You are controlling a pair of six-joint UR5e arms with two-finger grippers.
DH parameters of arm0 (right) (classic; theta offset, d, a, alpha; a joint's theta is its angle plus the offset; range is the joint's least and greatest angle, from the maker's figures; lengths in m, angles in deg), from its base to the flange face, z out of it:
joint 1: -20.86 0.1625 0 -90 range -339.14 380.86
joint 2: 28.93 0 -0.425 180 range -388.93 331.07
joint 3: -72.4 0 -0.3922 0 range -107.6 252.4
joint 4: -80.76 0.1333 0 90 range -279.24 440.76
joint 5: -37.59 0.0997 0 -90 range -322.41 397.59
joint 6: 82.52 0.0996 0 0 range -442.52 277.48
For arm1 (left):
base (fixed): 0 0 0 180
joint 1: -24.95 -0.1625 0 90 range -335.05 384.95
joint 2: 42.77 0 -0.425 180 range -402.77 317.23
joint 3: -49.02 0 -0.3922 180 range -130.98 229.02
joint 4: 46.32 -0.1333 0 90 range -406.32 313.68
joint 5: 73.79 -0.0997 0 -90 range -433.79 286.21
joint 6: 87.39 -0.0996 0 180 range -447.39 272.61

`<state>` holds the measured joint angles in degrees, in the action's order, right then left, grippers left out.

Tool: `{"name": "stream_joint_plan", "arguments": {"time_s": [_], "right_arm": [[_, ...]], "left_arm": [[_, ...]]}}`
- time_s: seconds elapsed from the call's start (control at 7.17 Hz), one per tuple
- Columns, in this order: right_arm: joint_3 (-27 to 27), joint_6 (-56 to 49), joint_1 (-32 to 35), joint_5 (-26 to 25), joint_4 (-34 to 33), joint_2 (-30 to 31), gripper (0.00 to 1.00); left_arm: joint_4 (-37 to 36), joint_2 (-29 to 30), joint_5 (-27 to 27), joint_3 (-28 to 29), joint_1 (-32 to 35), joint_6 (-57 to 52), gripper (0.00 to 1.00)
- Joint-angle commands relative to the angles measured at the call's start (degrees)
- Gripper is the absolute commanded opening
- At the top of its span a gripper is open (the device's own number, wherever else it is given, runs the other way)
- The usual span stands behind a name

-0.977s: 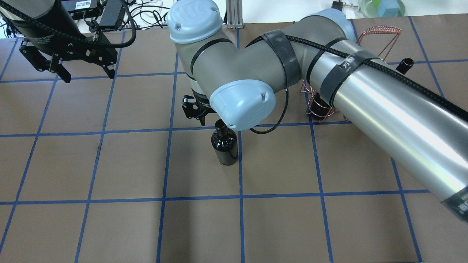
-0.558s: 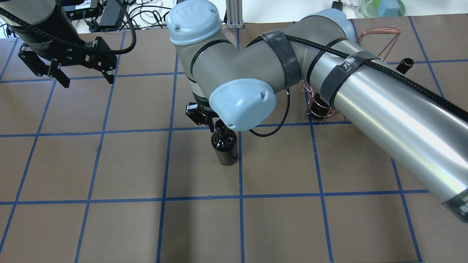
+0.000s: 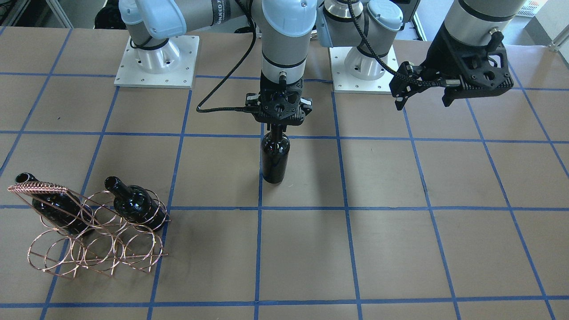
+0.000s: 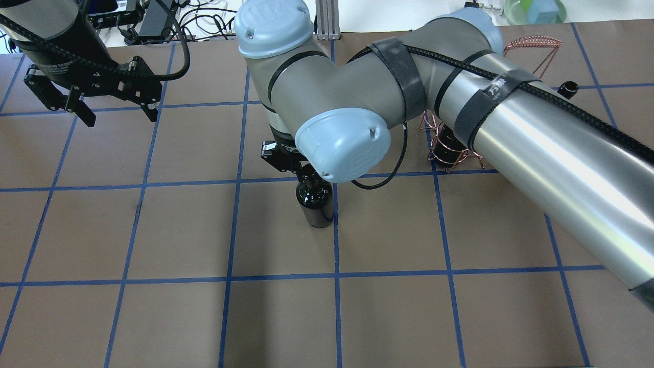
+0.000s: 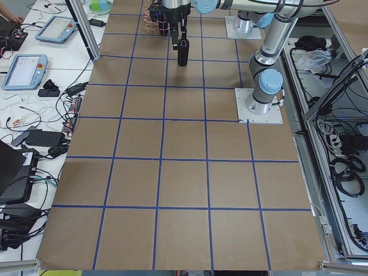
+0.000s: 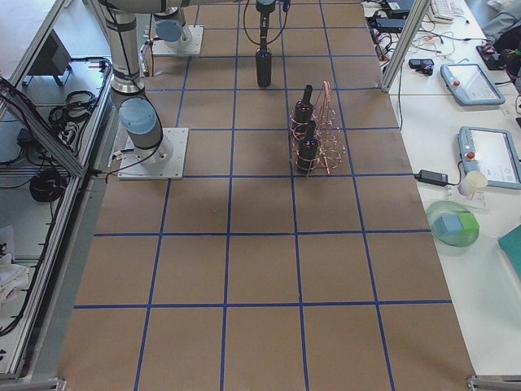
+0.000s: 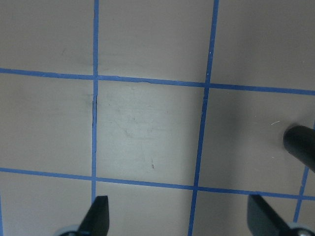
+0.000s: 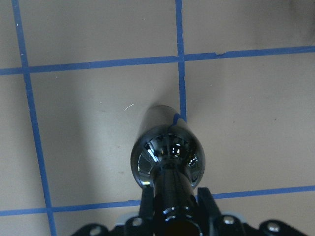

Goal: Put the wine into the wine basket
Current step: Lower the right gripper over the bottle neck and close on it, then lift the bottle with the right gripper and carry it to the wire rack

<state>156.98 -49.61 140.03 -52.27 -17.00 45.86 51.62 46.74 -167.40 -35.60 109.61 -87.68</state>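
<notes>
Black wine (image 8: 167, 156) neck pinched by right pincer (image 8: 173, 197); grip hidden overhead.

Both arms are matte grey and polished silver tubes linked by round joints with pale blue caps (image 4: 342, 145), each cap set with small screws; one carries an embossed UR mark (image 4: 268, 20). A black braided cable (image 4: 587, 121) runs along the right arm (image 4: 552, 168), strapped down by black bands (image 4: 483, 110) with white lettering. The bases sit on white square plates (image 3: 133, 75) dotted with bolts. The right gripper (image 3: 278, 128) and the left gripper (image 3: 421, 103) are black and angular, with round holes in their bodies.
</notes>
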Motion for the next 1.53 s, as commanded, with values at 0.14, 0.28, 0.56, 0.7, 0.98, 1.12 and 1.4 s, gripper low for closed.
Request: {"name": "stream_joint_plan", "arguments": {"time_s": [0.14, 0.28, 0.56, 0.7, 0.98, 1.12, 1.4], "right_arm": [[-0.56, -1.61, -5.06, 0.12, 3.51, 4.46, 0.00], [-0.56, -6.15, -8.83, 1.08, 8.76, 7.79, 0.00], [-0.47, -17.04, -16.74, 0.13, 15.48, 12.81, 0.00], [-0.47, -24.84, -21.22, -1.61, 17.93, 14.66, 0.00], [-0.55, -37.95, -31.14, -3.83, 18.92, 17.04, 0.00], [-0.73, -43.93, -35.89, -3.65, 18.92, 17.66, 0.00], [-3.44, -45.22, -40.94, -3.04, 19.27, 17.15, 0.00]], "left_arm": [[-0.20, -0.21, 0.53, 0.06, 0.23, -0.06, 1.00], [-0.03, 0.31, 0.10, 0.06, 1.54, -0.24, 1.00], [-0.81, 1.11, 0.27, -0.03, 4.53, 0.90, 1.00], [-1.25, 0.94, 0.70, -0.03, 4.89, 0.90, 1.00], [-1.34, 0.85, 0.88, -0.03, 5.16, 0.90, 1.00], [-1.34, 0.85, 1.58, -0.03, 5.25, 0.90, 1.00], [-1.08, 0.76, 2.38, -0.11, 7.08, 0.73, 1.00]]}}
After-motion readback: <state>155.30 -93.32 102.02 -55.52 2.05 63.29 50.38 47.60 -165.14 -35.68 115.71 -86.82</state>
